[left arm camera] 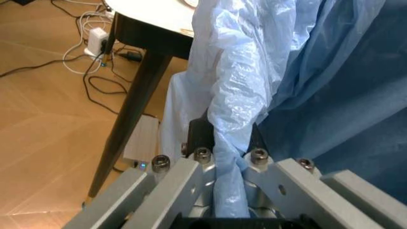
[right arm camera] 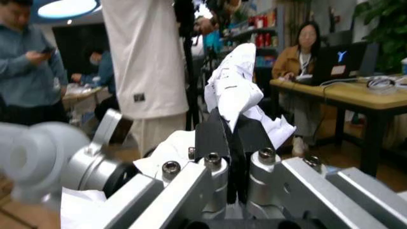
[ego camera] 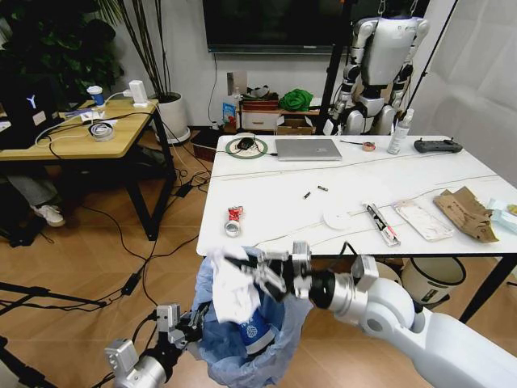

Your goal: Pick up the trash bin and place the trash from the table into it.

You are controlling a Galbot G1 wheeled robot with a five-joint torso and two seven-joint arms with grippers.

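The trash bin point(ego camera: 242, 343), lined with a crinkled light-blue bag, hangs below the table's near edge. My left gripper point(ego camera: 191, 319) is shut on the bag's rim point(left arm camera: 237, 109). My right gripper point(ego camera: 249, 273) is over the bin's mouth, shut on a crumpled white wrapper point(ego camera: 233, 295). The right wrist view shows that wrapper point(right arm camera: 237, 88) pinched between the fingers point(right arm camera: 212, 136). A blue paper cup point(ego camera: 255, 333) lies inside the bin. On the marble table point(ego camera: 266, 182) rest a crushed red can point(ego camera: 235, 213), clear plastic packaging point(ego camera: 423, 219) and torn brown cardboard point(ego camera: 466, 212).
A silver laptop point(ego camera: 308, 149), a black controller point(ego camera: 437, 145) and a white bottle point(ego camera: 398, 132) sit at the table's far side. A white bin with a black rim point(ego camera: 434, 277) stands under the table at the right. A wooden desk point(ego camera: 81, 129) and floor cables point(ego camera: 137, 267) lie to the left.
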